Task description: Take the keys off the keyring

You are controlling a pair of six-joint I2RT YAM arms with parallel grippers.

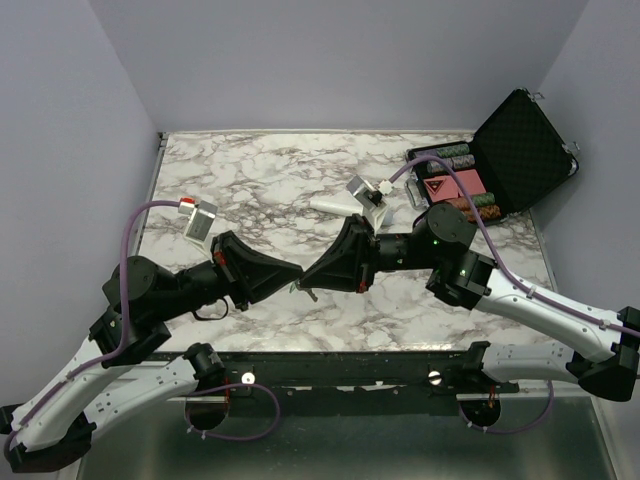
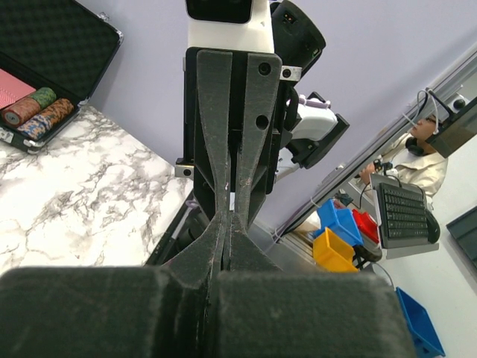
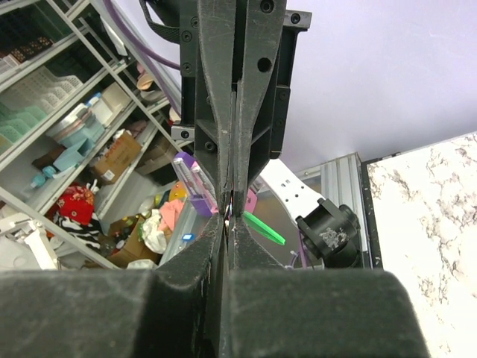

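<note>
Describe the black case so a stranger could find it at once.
Go to the marble table's far right corner. The black case sits there open, lid raised. Only it holds rows of poker chips.

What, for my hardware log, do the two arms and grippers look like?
The left arm and right arm have white lower links, black joints and a purple cable each. The left gripper and right gripper are tapering matte black wedges.
</note>
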